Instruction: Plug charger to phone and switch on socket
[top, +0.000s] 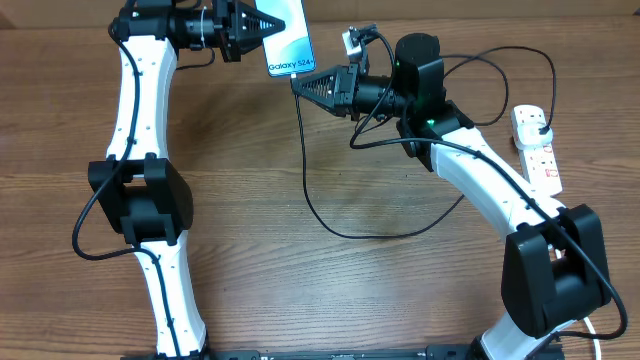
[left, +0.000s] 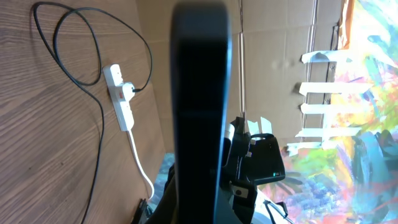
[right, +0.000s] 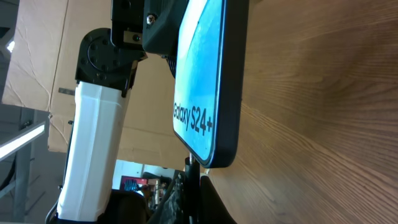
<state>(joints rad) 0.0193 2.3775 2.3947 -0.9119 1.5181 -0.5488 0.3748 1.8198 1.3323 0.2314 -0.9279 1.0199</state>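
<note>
Seen from overhead, the left arm (top: 135, 80) and right arm (top: 487, 187) wear glossy white shells dotted with small dark screws, broken by bulky black joint housings (top: 150, 200); thin black cables (top: 85, 225) run outside each arm's shell. Each ends in a black, ribbed, wedge-shaped claw, the left claw (top: 277, 24) and the right claw (top: 299, 85); small green lights (top: 432, 125) glow on the right arm's black wrist.

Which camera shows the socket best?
Left wrist: the socket lies whole and unobstructed, with its white cord trailing off. Overhead shows it small, at the frame's edge. Right wrist doesn't show it.
</note>
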